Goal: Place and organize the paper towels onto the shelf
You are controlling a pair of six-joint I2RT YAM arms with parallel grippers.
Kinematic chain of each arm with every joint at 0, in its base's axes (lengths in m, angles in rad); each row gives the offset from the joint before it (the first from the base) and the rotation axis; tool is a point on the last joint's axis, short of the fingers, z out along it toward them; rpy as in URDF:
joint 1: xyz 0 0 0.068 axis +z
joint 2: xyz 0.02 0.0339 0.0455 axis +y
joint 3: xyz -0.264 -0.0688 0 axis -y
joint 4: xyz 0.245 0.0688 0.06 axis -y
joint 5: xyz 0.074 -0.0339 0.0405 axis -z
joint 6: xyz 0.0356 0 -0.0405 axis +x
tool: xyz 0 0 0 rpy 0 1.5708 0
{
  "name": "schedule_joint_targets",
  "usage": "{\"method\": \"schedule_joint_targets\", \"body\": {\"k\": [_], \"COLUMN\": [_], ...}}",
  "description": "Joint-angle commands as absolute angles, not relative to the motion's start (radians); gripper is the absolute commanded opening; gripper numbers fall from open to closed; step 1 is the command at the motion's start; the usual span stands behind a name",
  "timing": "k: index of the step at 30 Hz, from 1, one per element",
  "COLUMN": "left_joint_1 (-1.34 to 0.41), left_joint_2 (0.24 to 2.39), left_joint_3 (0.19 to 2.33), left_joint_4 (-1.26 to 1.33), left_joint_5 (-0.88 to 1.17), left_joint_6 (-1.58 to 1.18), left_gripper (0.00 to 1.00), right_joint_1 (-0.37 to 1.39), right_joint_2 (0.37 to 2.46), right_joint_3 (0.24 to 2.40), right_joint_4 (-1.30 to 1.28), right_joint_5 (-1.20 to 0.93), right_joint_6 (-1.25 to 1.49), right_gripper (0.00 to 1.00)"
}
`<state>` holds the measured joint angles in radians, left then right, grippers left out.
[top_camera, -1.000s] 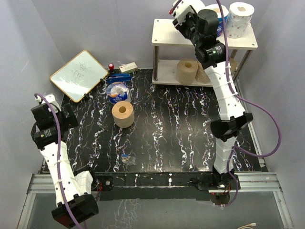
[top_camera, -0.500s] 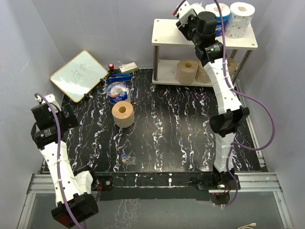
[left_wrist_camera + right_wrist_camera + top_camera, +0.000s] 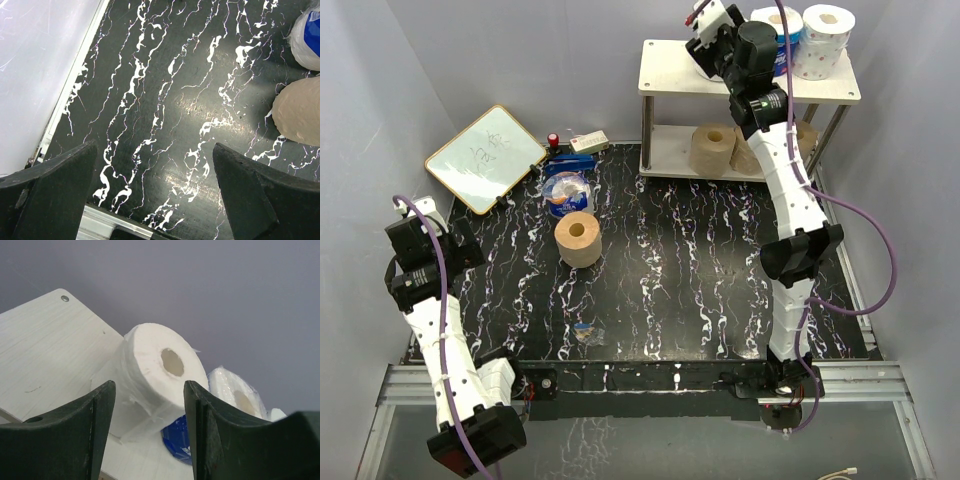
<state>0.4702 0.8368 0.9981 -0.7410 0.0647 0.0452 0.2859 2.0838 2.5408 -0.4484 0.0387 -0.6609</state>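
White roll (image 3: pixel 160 365), likely light, soft, easily crushed, sits on shelf (image 3: pixel 40 340) top with right jaws parted around it; best held gently across its round flanks; left jaws wide apart above tabletop (image 3: pixel 175 100).

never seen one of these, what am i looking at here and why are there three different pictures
Two robot arms are bolted to the near edge of a black marbled table, tidying paper rolls onto a shelf. The wide picture is from a camera above and behind them. The other two are from cameras on the wrists, so each shows its own claw's dark fingers. The left claw is open and empty above the table, near a tan roll. The right claw is at the shelf's top board, fingers either side of a white roll there; whether it grips it I cannot tell. A dotted roll shares that board, more tan rolls sit on the lower one, and a whiteboard lies at the table's far left.
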Motion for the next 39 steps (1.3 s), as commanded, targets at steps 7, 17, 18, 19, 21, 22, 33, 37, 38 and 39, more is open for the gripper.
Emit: {"method": "schedule_joint_targets", "body": {"k": [7,17,18,19,21,22,33,37,38,39], "left_joint_1": [0.478,0.478,0.478,0.478,0.479,0.478,0.479,0.479,0.479,0.48], "left_joint_2": [0.835,0.826,0.829,0.832,0.839,0.842,0.834,0.834,0.834,0.835], "left_joint_3": [0.996,0.995,0.994,0.994,0.994,0.994,0.994,0.994,0.994,0.994], "left_joint_4": [-0.741,-0.74,-0.739,-0.739,-0.739,-0.74,-0.738,-0.738,-0.738,-0.738], "left_joint_5": [0.073,0.061,0.061,0.061,0.059,0.057,0.06,0.061,0.06,0.06], "left_joint_6": [0.051,0.047,0.048,0.048,0.049,0.049,0.049,0.048,0.049,0.049], "left_gripper": [0.98,0.98,0.98,0.98,0.98,0.98,0.98,0.98,0.98,0.98], "right_joint_1": [0.288,0.747,0.755,0.762,0.776,0.787,0.824,0.836,0.84,0.846], "right_joint_2": [2.005,1.783,1.76,1.75,1.763,1.774,1.903,1.955,1.967,1.979], "right_joint_3": [2.527,1.994,1.872,1.784,1.698,1.676,1.78,1.847,1.857,1.864], "right_joint_4": [-0.279,-0.806,-0.775,-0.747,-0.731,-0.723,-0.614,-0.641,-0.643,-0.642], "right_joint_5": [0.075,-0.074,-0.112,-0.151,-0.227,-0.253,-0.507,-0.631,-0.641,-0.642], "right_joint_6": [-0.658,-0.867,-0.858,-0.841,-0.809,-0.788,-0.706,-0.716,-0.718,-0.719], "right_gripper": [0.73,0.98,0.99,0.99,0.98,0.98,0.97,0.98,0.97,0.97]}}
